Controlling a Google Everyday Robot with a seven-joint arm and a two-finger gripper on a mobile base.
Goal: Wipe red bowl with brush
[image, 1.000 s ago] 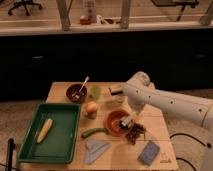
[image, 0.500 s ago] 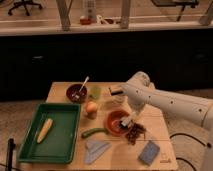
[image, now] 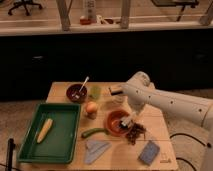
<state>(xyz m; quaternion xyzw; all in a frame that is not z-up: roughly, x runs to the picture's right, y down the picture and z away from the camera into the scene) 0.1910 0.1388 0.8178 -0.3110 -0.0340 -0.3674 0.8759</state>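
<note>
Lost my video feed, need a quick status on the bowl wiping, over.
Gripper down at red bowl's right rim. Brush at the gripper, over the bowl. Green pepper by the left rim, not blocking.

orange-red bowl (image: pixel 117 121) | dark gripper (image: pixel 131 122) at bowl's right rim, on white arm (image: pixel 170 101) | pale brush (image: pixel 128 120) | green tray (image: pixel 64 137) | yellow corn (image: pixel 44 130) | maroon bowl (image: pixel 76 93), white spoon (image: pixel 84 84) | blue sponge (image: pixel 149 152)
</note>
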